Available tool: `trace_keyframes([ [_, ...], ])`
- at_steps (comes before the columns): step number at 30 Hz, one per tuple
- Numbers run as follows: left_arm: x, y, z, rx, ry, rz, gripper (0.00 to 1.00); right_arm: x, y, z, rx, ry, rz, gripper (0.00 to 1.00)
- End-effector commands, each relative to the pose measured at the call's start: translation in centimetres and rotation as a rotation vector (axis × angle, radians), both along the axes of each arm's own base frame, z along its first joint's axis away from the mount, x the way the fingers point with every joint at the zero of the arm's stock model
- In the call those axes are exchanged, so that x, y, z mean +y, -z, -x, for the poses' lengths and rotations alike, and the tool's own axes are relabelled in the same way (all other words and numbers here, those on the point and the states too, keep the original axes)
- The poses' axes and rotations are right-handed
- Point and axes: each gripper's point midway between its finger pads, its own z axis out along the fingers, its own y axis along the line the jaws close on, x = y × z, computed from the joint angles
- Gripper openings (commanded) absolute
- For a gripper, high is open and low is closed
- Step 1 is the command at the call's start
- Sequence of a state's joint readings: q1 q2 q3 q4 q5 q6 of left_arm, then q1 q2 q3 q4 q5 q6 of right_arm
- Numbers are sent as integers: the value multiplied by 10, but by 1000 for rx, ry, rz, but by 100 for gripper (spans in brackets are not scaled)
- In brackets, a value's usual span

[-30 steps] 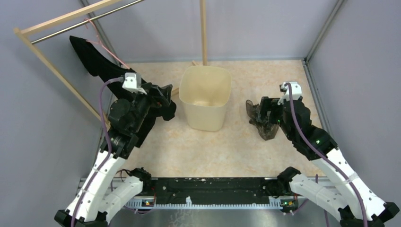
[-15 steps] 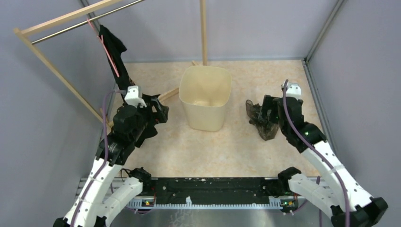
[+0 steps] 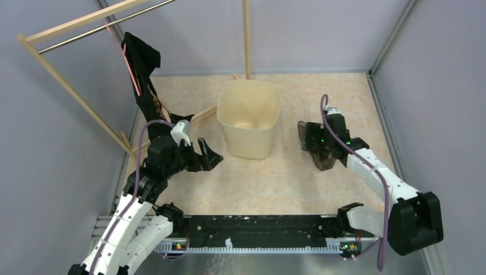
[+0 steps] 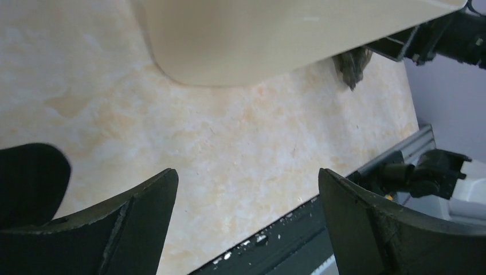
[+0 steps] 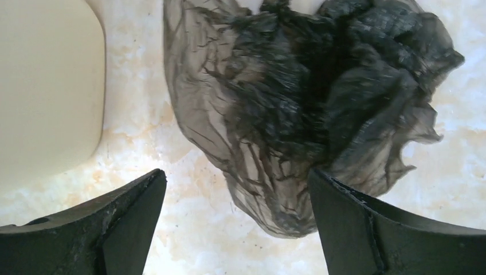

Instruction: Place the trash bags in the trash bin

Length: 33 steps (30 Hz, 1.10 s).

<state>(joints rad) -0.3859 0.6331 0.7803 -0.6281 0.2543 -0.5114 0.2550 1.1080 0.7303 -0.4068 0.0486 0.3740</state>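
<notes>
Right gripper (image 5: 234, 186) is held with its fingers spread wide and nothing clamped between them, poised directly over the crumpled dark trash bag (image 5: 298, 103). Seen from the wrist, the bag lies straight ahead of the fingertips and slightly toward the right-hand finger, its narrow lower end reaching into the gap. Whether the fingers touch the plastic cannot be told. The bag's longer run is judged to lie roughly along the line of approach, so the fingers would close across its narrower width.

The trash bin (image 3: 247, 143) stands upright on the table (image 3: 286, 183), just to the left of this gripper, close beside the bag but apart from it. This arm is plainly the nearer one to the bag, so the pick falls to it; a lift and a short carry leftward over the rim would be needed.

The left gripper (image 3: 209, 153) is also spread apart and empty, with the bin just off to its right. A black garment (image 3: 140, 57) is draped from the wooden rack (image 3: 69, 86) behind it.
</notes>
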Motion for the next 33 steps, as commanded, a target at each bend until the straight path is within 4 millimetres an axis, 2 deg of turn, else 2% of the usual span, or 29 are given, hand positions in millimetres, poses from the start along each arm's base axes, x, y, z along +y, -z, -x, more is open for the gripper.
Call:
trace_keyframes([
  [1, -31, -4, 14, 41, 148, 151, 98, 8, -12, -20, -55, 4, 195, 92],
  [5, -43, 6, 22, 102, 199, 214, 98, 11, 9, -19, -10, 11, 381, 86],
  [10, -47, 18, 35, 157, 212, 250, 98, -12, 27, -25, 34, 119, 639, 81],
  [11, -47, 19, 36, 156, 208, 259, 98, -13, 30, -27, 43, 114, 662, 76],
  [12, -47, 21, 38, 160, 206, 268, 98, -12, 34, -27, 51, 108, 671, 65],
  [13, -49, 22, 39, 166, 208, 277, 98, -11, 35, -28, 52, 103, 669, 32],
  [14, -50, 23, 40, 173, 212, 284, 98, -11, 35, -28, 50, 107, 665, 12],
  [15, -51, 23, 41, 177, 219, 288, 98, -10, 31, -26, 40, 115, 655, 3],
  [16, -53, 22, 42, 177, 228, 289, 98, -7, 26, -23, 21, 108, 637, 0],
  [18, -56, 18, 44, 168, 244, 284, 98, 6, 11, -14, -25, 59, 557, 0],
  [19, -58, 15, 45, 164, 255, 284, 98, 17, -6, -9, -71, 30, 467, 0],
  [22, -63, 11, 45, 151, 257, 288, 98, 53, -41, 15, -151, -108, 174, 0],
  [25, -71, 12, 48, 156, 277, 315, 98, 89, -70, 50, -219, -295, -99, 0],
  [28, -83, 10, 56, 153, 321, 357, 98, 123, -80, 99, -168, -519, -333, 0],
  [30, -92, 7, 63, 138, 355, 385, 98, 148, -80, 142, -76, -711, -513, 0],
  [33, -109, 5, 73, 123, 409, 404, 98, 169, -91, 184, -30, -890, -786, 0],
])
